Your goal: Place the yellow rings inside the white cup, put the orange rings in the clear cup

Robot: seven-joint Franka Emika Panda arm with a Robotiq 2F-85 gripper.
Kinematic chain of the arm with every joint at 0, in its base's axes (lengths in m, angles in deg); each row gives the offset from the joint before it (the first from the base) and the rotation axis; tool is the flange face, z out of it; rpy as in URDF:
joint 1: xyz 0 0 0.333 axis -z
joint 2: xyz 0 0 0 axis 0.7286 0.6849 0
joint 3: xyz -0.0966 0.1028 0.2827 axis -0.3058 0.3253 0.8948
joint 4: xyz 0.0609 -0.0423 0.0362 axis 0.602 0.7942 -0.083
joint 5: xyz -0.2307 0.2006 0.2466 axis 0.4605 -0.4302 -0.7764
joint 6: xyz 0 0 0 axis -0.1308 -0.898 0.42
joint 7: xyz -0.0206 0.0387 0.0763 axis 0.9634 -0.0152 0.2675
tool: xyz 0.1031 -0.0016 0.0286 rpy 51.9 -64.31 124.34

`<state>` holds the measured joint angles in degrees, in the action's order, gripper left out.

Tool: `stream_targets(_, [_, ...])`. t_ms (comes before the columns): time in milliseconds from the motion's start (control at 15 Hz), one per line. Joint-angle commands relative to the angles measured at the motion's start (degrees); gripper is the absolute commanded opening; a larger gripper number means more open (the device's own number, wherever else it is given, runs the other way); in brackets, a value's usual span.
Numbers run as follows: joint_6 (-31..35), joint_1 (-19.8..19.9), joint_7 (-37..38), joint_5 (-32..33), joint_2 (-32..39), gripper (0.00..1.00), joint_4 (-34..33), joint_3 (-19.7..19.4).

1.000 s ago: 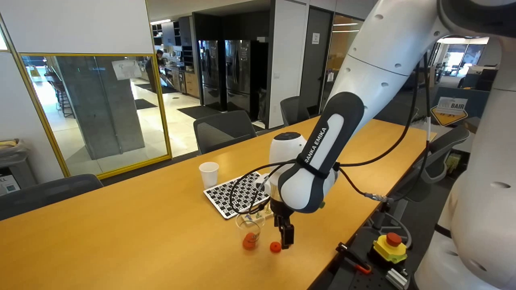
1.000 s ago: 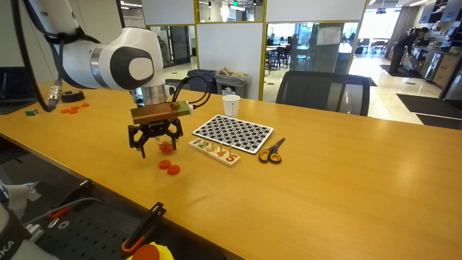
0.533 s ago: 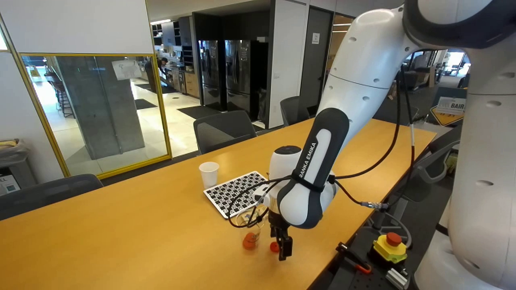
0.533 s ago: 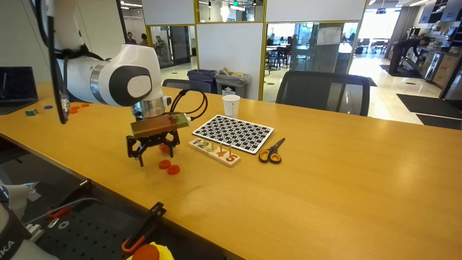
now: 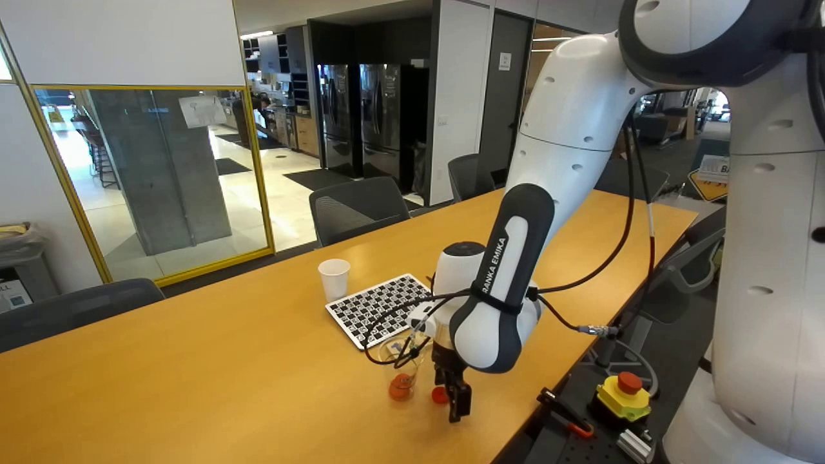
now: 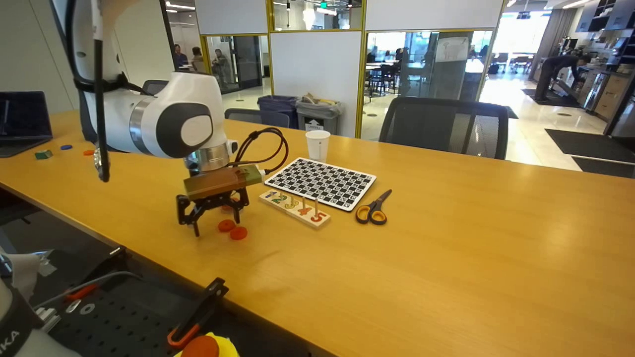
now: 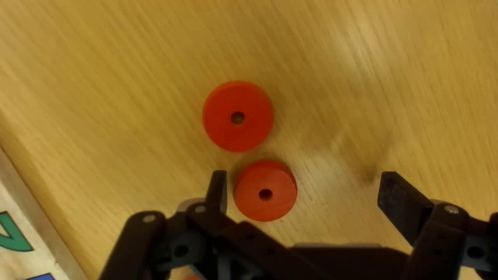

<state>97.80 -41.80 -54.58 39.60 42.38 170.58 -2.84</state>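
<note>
1. Spread wide and holding nothing, the tool [image 7: 303,188] hung over the tabletop [image 6: 446,258], its two fingers far apart.
2. In the wrist view, one orange ring [image 7: 251,194] lay flat between the fingers, nearer the finger at 9 o'clock, with a gap showing on each side.
3. A second ring [image 7: 253,124] lay flat just beside it, at its 11 o'clock.
4. The clear cup [image 5: 401,371] stood upright at the tool's 10 o'clock in an exterior view, with orange rings [image 5: 401,388] at its bottom; how many could not be told.
5. The white cup [image 6: 317,146] stood upright at 12 o'clock from the checkerboard [image 6: 320,183] in an exterior view, well apart from the tool.
6. Near the checkerboard in an exterior view lay a number board [image 6: 294,209] with pegs at 7 o'clock and scissors [image 6: 375,202] at 4 o'clock.
7. A laptop [image 6: 22,116] and a green block [image 6: 43,154] sat at the tool's 10 o'clock in an exterior view, well away from it.
8. A person [image 6: 555,64] in dark clothes bent forward in the background, at 2 o'clock from the tool.
</note>
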Motion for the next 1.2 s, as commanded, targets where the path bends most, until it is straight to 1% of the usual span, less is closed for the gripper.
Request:
stream_targets(0, [1.4, 1.2, 1.6, 2.7, 0.3, 1.00, -0.1, 0.5])
stream_targets(267, [1.2, 0.5, 2.7, 4.2, -0.1, 1.00, -0.1, -0.1])
stream_targets(667, [1.0, 0.3, 4.2, 5.2, -0.1, 1.00, -0.9, 0.0])
stream_targets(1133, [0.9, -0.8, 6.8, 7.3, 0.0, 1.00, -1.9, -1.2])
